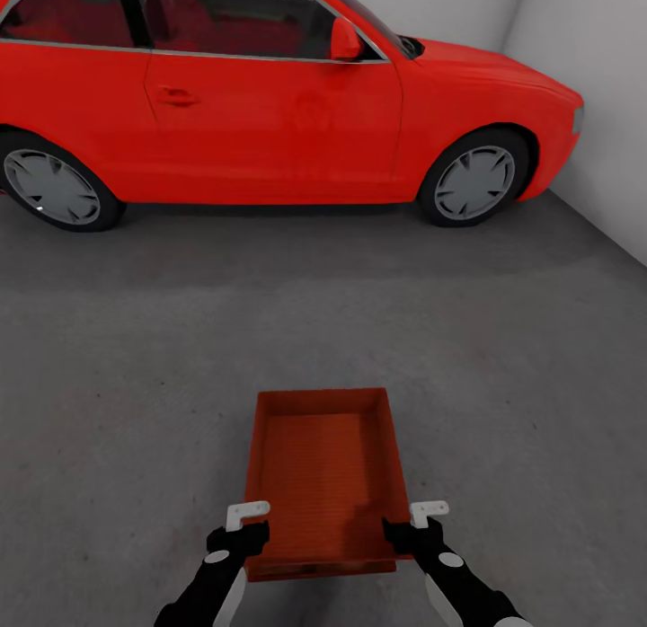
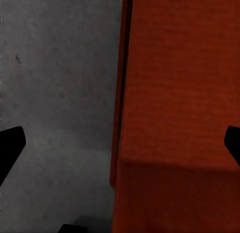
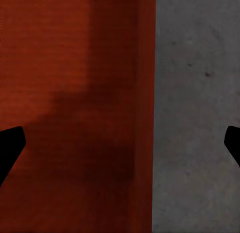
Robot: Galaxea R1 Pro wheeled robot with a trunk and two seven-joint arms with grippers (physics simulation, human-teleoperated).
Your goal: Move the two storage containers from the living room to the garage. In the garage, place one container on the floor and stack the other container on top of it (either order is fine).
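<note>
One rust-red storage container (image 1: pixel 322 470) lies low over the dark grey garage floor (image 1: pixel 135 384), its long side pointing away from me; the other container is beneath it, mostly hidden. My left gripper (image 1: pixel 252 522) is open at its near left corner. In the left wrist view, that gripper (image 2: pixel 120 143) has the bin's left wall (image 2: pixel 120 93) between its spread fingers. My right gripper (image 1: pixel 412 522) is open at the near right corner, and in the right wrist view the gripper (image 3: pixel 120 143) straddles the right wall (image 3: pixel 147 93). I cannot tell whether the lower bin touches the floor.
A red coupe car (image 1: pixel 270 97) stands side-on across the far end of the garage. A white wall (image 1: pixel 593 88) closes the right side. Bare concrete stretches between the bin and the car.
</note>
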